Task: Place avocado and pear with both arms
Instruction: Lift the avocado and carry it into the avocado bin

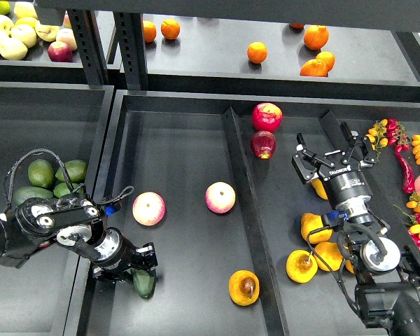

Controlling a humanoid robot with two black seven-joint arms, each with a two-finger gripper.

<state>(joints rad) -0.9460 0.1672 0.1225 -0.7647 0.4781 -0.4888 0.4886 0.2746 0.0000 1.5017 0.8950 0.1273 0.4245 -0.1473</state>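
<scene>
The dark green avocado sits low at the front left of the middle tray, partly hidden under my left gripper. The fingers close on it from above. The orange-yellow pear with a dark brown patch lies alone at the tray's front, beside the divider. My right gripper is open and empty, raised over the right compartment, well away from the pear.
Two pink-yellow apples lie mid-tray. Red apples sit at the back. Paler pears cluster below my right arm. Lighter avocados lie at the right side of the left bin. Peppers lie at far right, oranges on the shelf.
</scene>
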